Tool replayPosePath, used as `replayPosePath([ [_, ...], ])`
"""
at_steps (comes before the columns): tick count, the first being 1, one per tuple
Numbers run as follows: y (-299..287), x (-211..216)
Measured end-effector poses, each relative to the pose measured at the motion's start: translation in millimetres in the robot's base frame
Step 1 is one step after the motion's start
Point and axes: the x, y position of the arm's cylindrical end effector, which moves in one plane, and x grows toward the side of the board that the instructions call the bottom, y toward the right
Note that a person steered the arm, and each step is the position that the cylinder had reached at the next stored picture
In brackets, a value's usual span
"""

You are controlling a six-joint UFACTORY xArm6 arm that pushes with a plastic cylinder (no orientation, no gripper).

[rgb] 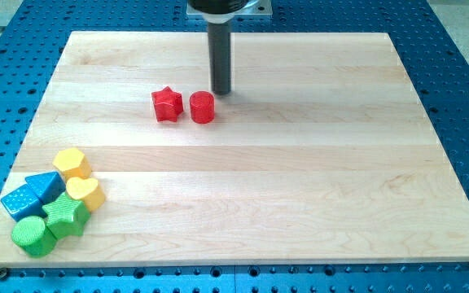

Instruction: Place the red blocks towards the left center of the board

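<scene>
A red star block point(167, 104) and a red cylinder block point(203, 107) sit side by side, close together, on the wooden board point(300, 179), in its upper half left of the middle. My tip point(221, 92) stands just to the upper right of the red cylinder, very near it; I cannot tell if it touches. The dark rod rises from there to the view's top.
A cluster of blocks lies at the board's lower left corner: a yellow block point(72, 163), a yellow heart point(85, 192), two blue blocks point(32, 194), a green star point(65, 216) and a green cylinder point(32, 235). A blue perforated table surrounds the board.
</scene>
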Motion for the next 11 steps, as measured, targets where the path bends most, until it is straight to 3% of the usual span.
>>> replayPosePath([
  [1, 25.7, -1.4],
  [3, 11.0, 60.8],
  [4, 1.5, 62.0],
  [8, -124.5, 40.6],
  [11, -164.9, 12.4],
])
